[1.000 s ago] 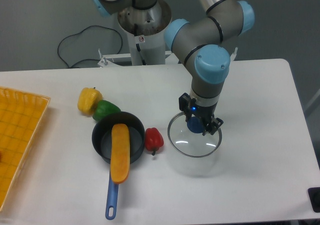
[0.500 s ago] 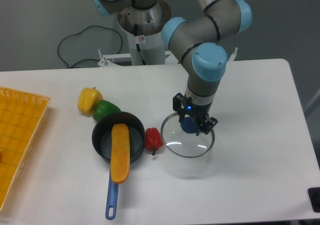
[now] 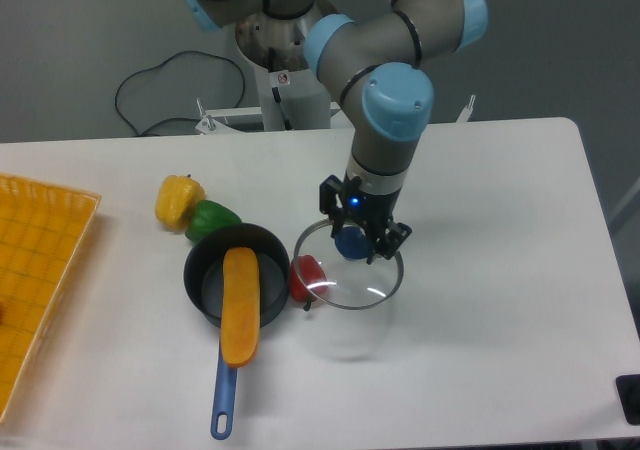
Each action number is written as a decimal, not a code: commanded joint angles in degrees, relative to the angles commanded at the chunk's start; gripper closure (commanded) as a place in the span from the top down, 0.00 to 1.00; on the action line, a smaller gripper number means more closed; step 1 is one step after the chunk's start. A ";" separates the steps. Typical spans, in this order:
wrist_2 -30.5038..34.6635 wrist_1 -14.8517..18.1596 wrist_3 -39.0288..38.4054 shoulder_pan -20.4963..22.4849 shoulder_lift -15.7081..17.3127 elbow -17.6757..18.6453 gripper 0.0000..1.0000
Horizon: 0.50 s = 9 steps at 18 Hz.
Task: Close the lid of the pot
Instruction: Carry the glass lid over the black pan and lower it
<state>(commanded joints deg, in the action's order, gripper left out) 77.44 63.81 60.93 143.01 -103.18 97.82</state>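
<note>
The lid [image 3: 349, 267] has moved left vs. half a sec ago; its left edge now overlaps the red pepper [image 3: 306, 275]. The arm reaches down from above, gripper [image 3: 352, 242] closed on the lid's blue knob, apparently lifted off the table [image 3: 500, 320]. The pot [image 3: 236, 286] sits just left, yellow vegetable [image 3: 240, 305] inside; yellow and green peppers behind.

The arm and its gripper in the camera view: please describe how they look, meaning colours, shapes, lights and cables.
The arm is built of thick grey metallic tubes with rounded joints closed by light blue caps. Its silver base column carries a small white sticker with a red mark. The gripper is small and black, with two short fingers and a lit blue light on its body. A black cable loops behind the table.
</note>
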 joint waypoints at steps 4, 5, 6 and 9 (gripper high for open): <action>-0.71 0.17 -3.62 -1.94 1.84 0.35 0.63; -0.80 0.09 -4.14 -2.29 2.37 0.96 0.63; -0.89 0.09 -4.76 -2.55 2.98 1.57 0.63; -0.89 -0.26 -6.51 -3.78 4.22 2.37 0.63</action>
<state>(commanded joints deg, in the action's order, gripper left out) 76.55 63.55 54.41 139.22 -98.97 100.19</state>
